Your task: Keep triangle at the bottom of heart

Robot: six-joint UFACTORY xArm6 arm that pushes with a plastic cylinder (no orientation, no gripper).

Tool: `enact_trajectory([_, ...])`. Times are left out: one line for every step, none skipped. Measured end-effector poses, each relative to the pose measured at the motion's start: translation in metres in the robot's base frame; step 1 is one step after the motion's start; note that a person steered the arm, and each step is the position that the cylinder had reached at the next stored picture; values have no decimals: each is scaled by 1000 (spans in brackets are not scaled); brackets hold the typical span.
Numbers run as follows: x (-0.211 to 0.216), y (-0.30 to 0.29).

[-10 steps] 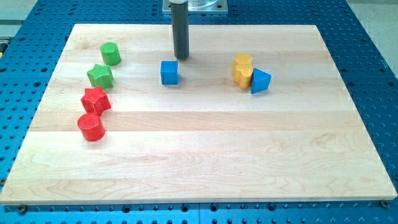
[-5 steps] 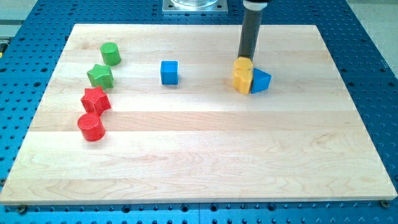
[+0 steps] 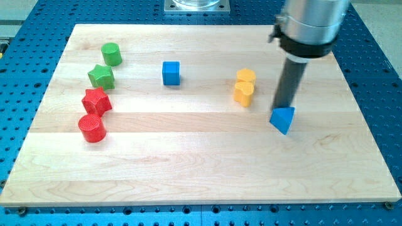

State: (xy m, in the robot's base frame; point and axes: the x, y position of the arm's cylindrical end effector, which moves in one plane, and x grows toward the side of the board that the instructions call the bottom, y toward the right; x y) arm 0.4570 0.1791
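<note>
The blue triangle block (image 3: 282, 119) lies right of the board's middle, below and to the right of two yellow blocks. The yellow heart-shaped block (image 3: 243, 93) touches a second yellow block (image 3: 245, 76) just above it; which one is the heart is hard to tell. My tip (image 3: 284, 107) touches the top edge of the blue triangle. The triangle is apart from the yellow pair.
A blue cube (image 3: 170, 73) sits left of the yellow blocks. At the view's left stand a green cylinder (image 3: 112, 54), a green star (image 3: 101, 76), a red star (image 3: 96, 100) and a red cylinder (image 3: 92, 128). The wooden board (image 3: 201, 176) lies on a blue perforated table.
My tip moved from the board's top middle to the right and then down. The blue triangle was pushed away from the yellow blocks, down and to the right.
</note>
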Motion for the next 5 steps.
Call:
enact_trajectory([23, 54])
enact_trajectory([45, 17])
enact_trajectory([46, -22])
enact_trajectory([43, -50])
enact_trajectory([43, -61])
